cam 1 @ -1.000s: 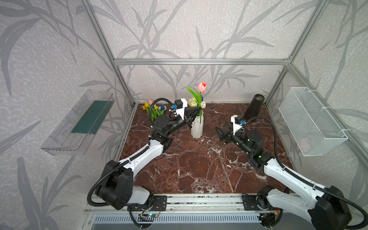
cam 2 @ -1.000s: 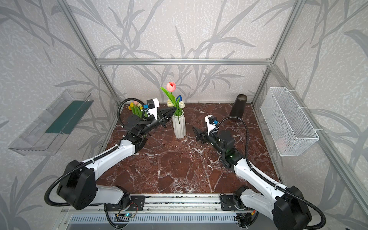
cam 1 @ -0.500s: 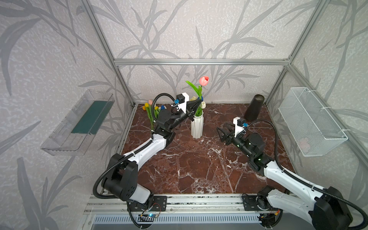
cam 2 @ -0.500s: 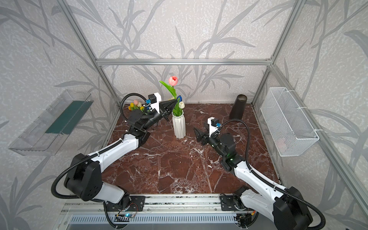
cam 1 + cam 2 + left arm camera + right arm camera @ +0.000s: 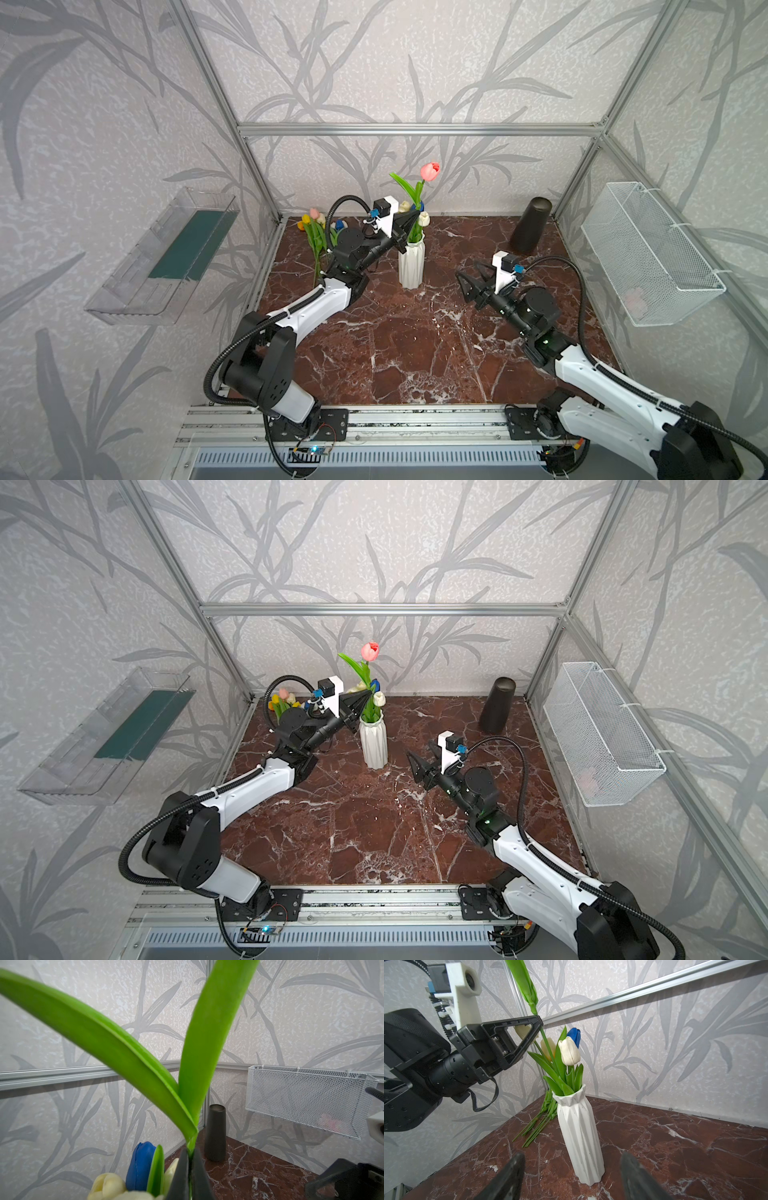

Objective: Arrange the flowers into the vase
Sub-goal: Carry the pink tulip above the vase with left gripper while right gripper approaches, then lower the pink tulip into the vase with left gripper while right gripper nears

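Loose tulips lie in the table's back left corner. Beside them, the left gripper is clamped on the stem of a pink tulip, which is held upright over the vase. White tulips and a blue tulip stand in that vase. Right of it, the right gripper hovers, jaws apart and empty, facing the vase.
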Available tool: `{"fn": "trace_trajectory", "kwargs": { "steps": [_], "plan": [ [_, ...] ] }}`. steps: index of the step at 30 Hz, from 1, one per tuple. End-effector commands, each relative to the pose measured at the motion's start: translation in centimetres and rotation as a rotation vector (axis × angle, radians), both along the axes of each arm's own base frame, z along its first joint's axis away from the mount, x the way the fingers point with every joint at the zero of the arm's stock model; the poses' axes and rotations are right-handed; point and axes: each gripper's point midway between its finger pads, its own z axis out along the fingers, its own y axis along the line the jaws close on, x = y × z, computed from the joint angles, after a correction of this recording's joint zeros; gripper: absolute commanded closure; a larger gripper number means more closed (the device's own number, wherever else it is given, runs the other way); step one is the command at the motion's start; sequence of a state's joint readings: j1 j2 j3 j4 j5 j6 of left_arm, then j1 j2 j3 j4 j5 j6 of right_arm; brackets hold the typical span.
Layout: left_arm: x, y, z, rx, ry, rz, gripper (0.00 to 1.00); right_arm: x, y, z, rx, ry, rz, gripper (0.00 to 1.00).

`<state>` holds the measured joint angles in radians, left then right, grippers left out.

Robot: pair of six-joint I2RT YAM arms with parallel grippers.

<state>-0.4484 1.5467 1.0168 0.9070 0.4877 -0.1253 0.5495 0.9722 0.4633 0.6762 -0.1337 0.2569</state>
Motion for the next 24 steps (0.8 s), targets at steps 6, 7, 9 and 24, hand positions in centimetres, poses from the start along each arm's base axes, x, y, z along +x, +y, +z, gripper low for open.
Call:
{"fn": "trace_trajectory", "kwargs": {
  "steps": [6,7,9,24],
  "plan": [
    [-0.3,1.0,-1.9,0.021,0.007,0.047,1.00,0.2,0.9,0.7,0.012,-0.050,0.040,0.27],
    [-0.3,1.0,-2.2,0.025,0.011,0.047,1.00,0.3,1.0,0.6,0.012,-0.048,0.044,0.27],
    [-0.3,1.1,-2.8,0.031,0.022,0.048,1.00,0.4,1.3,0.5,0.011,-0.048,0.055,0.27],
    [-1.2,1.9,-3.5,0.060,0.044,0.070,0.63,1.9,2.6,-0.2,-0.008,-0.017,0.072,0.24]
  ]
}}
